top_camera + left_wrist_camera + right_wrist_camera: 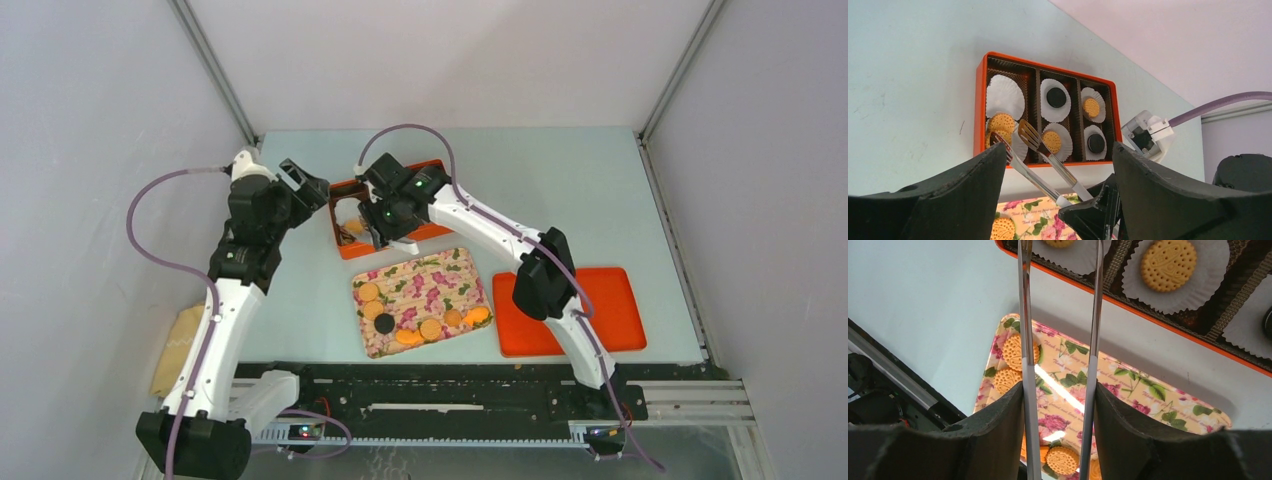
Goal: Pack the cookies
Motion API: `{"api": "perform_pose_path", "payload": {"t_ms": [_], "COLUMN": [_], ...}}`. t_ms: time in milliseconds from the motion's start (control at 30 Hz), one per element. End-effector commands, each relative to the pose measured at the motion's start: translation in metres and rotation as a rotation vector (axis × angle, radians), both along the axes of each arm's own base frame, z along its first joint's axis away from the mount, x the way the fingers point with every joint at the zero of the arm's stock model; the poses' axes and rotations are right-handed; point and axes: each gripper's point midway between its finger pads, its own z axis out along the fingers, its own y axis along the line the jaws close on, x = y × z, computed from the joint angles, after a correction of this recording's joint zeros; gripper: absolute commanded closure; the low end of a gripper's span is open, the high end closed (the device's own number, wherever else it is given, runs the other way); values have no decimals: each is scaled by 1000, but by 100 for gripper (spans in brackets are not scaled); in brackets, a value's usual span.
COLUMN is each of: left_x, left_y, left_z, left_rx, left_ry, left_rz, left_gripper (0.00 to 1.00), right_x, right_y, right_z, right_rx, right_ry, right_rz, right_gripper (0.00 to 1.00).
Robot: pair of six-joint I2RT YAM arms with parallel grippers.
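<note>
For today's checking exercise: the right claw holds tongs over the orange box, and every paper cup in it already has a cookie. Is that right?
Not quite. One paper cup, top left in the left wrist view, is empty. The right claw does hold tongs over the orange box.

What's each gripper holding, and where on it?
Right gripper squeezes the metal tongs across both arms, back from the tips; left gripper open, empty.

about ten golden cookies (1001, 121), three dark cookies (1056, 97), six liners (1004, 96), one box (979, 100), one floral tray (440, 272), one tongs (1050, 157)
</note>
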Motion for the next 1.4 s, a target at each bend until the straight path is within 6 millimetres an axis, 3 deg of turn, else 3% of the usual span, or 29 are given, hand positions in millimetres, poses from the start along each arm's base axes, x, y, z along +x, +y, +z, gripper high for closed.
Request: {"api": "perform_pose_path", "payload": {"t_ms": [0, 500, 700, 833, 1033, 1367], "left_x": [-1, 1, -1, -1, -2, -3], "left_y": [3, -2, -2, -5, -7, -4], "left_z": [-4, -6, -8, -9, -7, -7], "left_rx": [19, -1, -4, -10, -13, -1], "left_ry": [-16, -35, -37, -36, -41, -31], "left_rz": [-12, -37, -38, -54, -69, -56], "left_gripper": [17, 18, 18, 18, 18, 18], "right_x": [7, 22, 21, 25, 28, 19], "right_y": [11, 23, 22, 22, 22, 31], "right_z": [16, -3, -11, 1, 27, 39], "right_rx": [59, 66, 45, 60, 117, 189], "right_ry": [-24, -15, -6, -50, -109, -72], "right_rz": [-4, -60, -80, -93, -110, -56], "right_gripper": [42, 39, 48, 56, 59, 69]}}
